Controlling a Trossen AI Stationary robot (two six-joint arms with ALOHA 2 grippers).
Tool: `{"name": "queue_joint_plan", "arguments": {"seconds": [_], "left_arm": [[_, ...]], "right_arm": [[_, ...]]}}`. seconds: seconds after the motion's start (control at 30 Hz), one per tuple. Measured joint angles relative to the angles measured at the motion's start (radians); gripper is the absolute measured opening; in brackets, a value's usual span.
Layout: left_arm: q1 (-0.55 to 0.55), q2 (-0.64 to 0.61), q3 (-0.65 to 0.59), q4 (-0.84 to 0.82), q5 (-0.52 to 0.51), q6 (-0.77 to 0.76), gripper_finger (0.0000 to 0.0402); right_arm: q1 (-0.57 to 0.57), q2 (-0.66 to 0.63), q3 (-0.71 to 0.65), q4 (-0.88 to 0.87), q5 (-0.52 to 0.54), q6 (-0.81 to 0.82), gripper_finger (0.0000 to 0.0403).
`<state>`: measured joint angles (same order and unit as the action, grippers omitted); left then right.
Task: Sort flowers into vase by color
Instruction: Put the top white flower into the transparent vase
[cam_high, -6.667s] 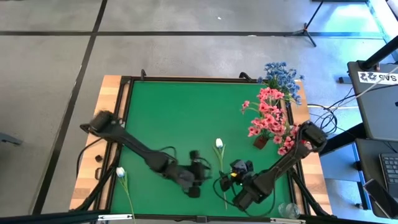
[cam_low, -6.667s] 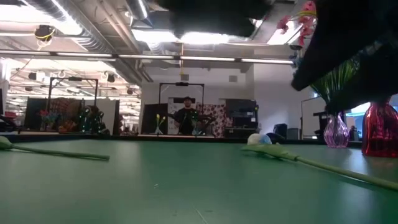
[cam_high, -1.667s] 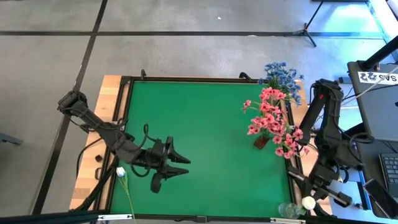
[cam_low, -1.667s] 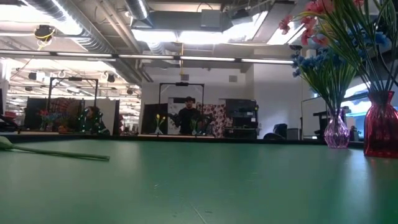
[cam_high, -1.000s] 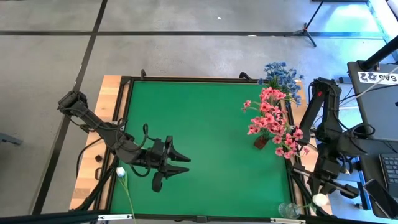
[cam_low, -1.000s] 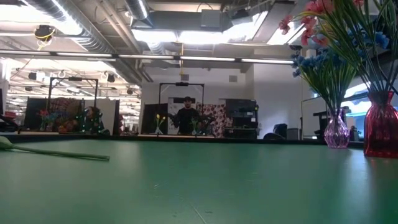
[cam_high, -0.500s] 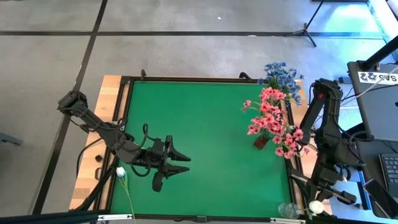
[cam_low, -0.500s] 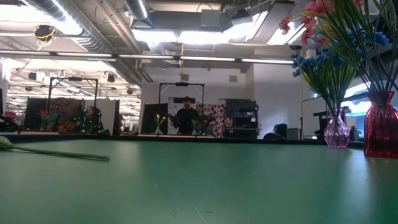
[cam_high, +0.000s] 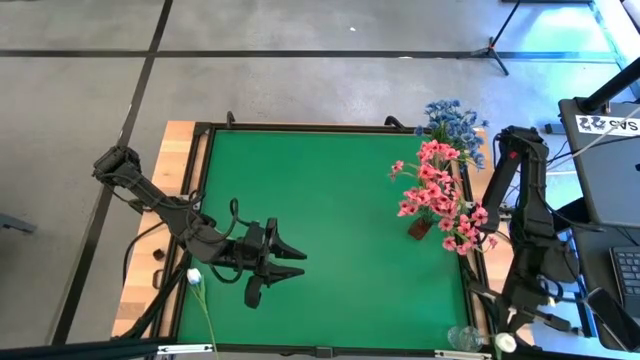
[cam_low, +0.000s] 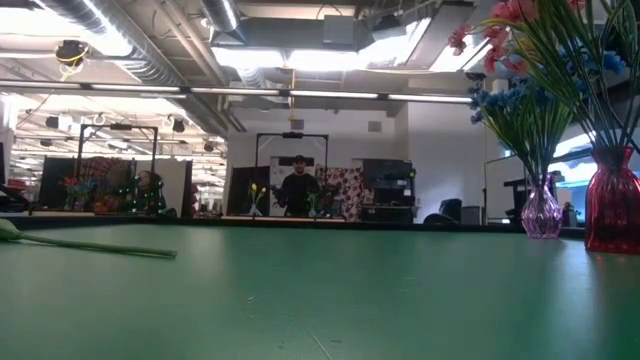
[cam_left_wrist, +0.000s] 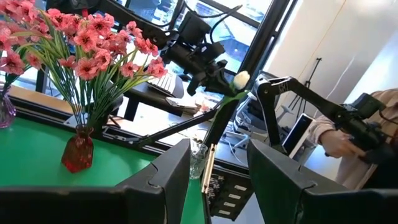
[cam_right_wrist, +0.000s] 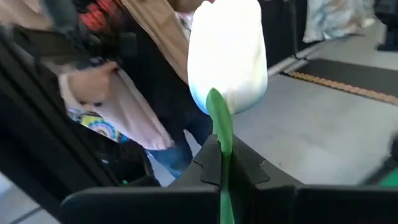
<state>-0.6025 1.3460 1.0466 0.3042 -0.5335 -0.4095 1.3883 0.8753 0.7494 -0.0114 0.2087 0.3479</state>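
My right gripper (cam_high: 515, 325) is past the table's near right corner, shut on a white tulip whose bud (cam_high: 505, 343) (cam_right_wrist: 227, 56) sticks out beyond its fingertips, beside a clear glass vase (cam_high: 462, 337). My left gripper (cam_high: 300, 262) stands open over the green mat, left of the middle, with nothing between its fingers. A second white tulip (cam_high: 195, 278) lies flat on the mat at the near left. Pink flowers stand in a red vase (cam_high: 420, 228). Blue flowers (cam_high: 452, 122) stand in a purple vase (cam_low: 541, 210). My right gripper pinches the tulip's green stem (cam_right_wrist: 221, 140) between its two fingers, just below the bud. The stem runs back along the gap between the fingers, and the bud stands out past their tips. The flower is lifted clear of the table.
The pink blossoms (cam_high: 435, 195) spread wide over the mat's right side. The table's black frame (cam_high: 470, 290) and cables run by the right arm. A person (cam_left_wrist: 367, 130) is at a desk beyond the table's right side, and another (cam_low: 298, 188) stands far behind the table.
My right gripper has carried the white tulip toward the table's near edge, past the right corner, and the bud now sits nearer the clear vase. It has closed on the stem.
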Motion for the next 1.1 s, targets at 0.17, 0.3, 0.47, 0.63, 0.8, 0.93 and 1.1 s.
{"name": "queue_joint_plan", "arguments": {"seconds": [0.17,0.3,0.47,0.63,0.8,0.93,1.1], "left_arm": [[0.000,0.000,0.000,0.000,0.000,0.000,0.0155],[0.000,0.000,0.000,0.000,0.000,0.000,0.0155],[0.004,0.000,0.000,-0.001,0.000,0.000,0.0155],[0.007,0.000,0.000,-0.034,-0.002,0.000,0.0155],[0.006,0.001,0.000,-0.078,-0.001,-0.074,0.0155],[0.006,0.001,0.000,-0.091,-0.001,-0.078,0.0155],[0.006,0.001,0.000,-0.096,0.000,-0.114,0.0155]], "right_arm": [[0.014,0.000,0.000,-0.053,0.045,0.009,0.0020],[0.013,0.000,0.000,-0.074,0.069,0.022,0.0063],[0.013,0.000,0.014,-0.121,0.070,0.070,0.0131],[0.012,0.000,0.107,-0.326,0.080,0.120,0.0181],[0.012,-0.001,0.189,-0.546,0.098,0.204,0.0195],[0.012,0.000,0.232,-0.701,0.099,0.305,0.0195],[0.012,0.000,0.279,-0.858,0.113,0.418,0.0195]]}}
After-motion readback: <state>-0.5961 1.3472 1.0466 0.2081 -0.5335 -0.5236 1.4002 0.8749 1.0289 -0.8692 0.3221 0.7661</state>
